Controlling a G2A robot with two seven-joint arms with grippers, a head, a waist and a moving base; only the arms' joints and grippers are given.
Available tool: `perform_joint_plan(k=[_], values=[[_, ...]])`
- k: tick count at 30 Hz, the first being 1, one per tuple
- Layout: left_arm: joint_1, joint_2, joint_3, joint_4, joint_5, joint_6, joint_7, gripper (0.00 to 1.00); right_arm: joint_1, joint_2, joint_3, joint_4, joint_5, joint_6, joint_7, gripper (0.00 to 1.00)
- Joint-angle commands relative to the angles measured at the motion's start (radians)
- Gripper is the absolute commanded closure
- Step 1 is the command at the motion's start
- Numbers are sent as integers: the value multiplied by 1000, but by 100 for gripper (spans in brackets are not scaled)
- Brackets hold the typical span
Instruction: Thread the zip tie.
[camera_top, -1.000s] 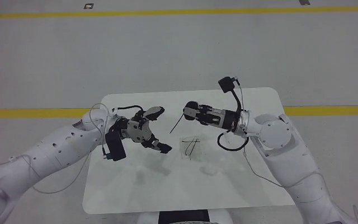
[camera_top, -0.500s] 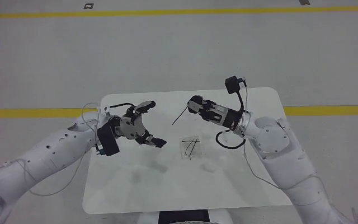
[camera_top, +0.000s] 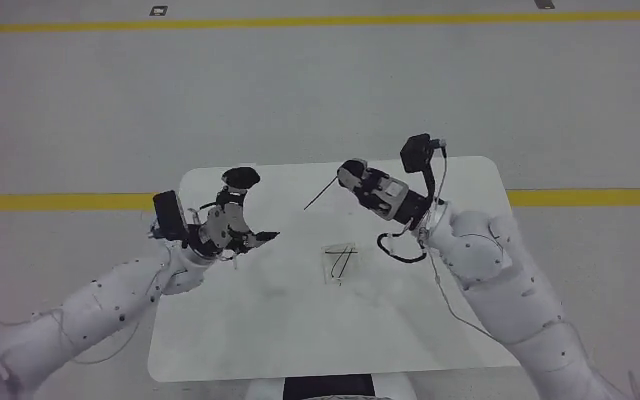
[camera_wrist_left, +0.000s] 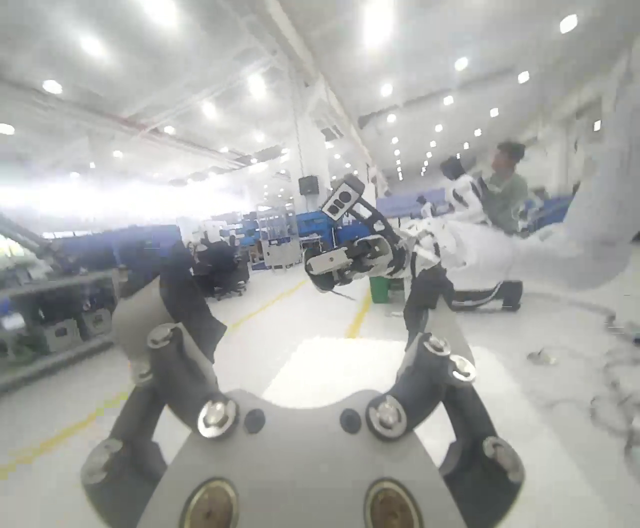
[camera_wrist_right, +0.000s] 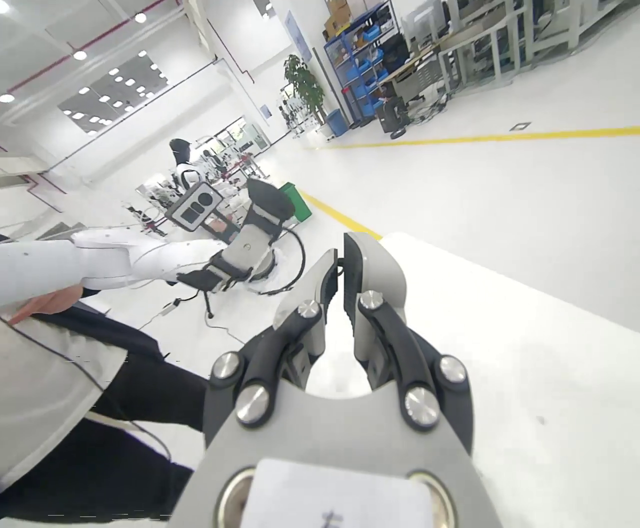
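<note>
My right gripper hangs over the far middle of the white table, shut on a thin black zip tie whose free end slants out toward the left arm. In the right wrist view its fingers are pressed together, with a black sliver of the tie between the tips. My left gripper is open over the table's far left, nothing between its spread fingers, and it faces the right gripper across a gap. The left gripper also stands open in the right wrist view.
Several spare black zip ties lie on a clear sheet at the table's middle. A small clear scrap lies just to their right. Yellow floor lines run behind the table.
The left arm has drawn back toward the table's left edge, its open gripper turning. The right gripper has moved toward the far edge, carrying the zip tie.
</note>
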Motion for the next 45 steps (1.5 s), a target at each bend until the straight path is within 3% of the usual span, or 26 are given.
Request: perform_joint_plan(k=[1,8,12,17,27,38,45], values=[[-1,0,-4,5,13,15,1,0,3,2,-4,-1,-18,0,-13,100],[6,-2,-7,-8,-7,15,-15,0,3,2,-4,-1,-18,0,-13,100],[39,-15,12,-93,-205,15,-30,0,-4,0,-7,-10,-69,0,-39,100],[30,-18,48,-150,-359,15,-78,0,-1,-2,-20,-12,-124,0,-96,100],[12,-25,85,-184,-518,15,-125,0,8,6,-47,-21,-198,0,-174,100],[8,-25,95,-171,-533,15,-149,0,10,12,-56,-23,-213,0,-203,100],[30,-38,44,-196,-599,15,-290,0,8,10,-68,-48,-266,0,-206,100]])
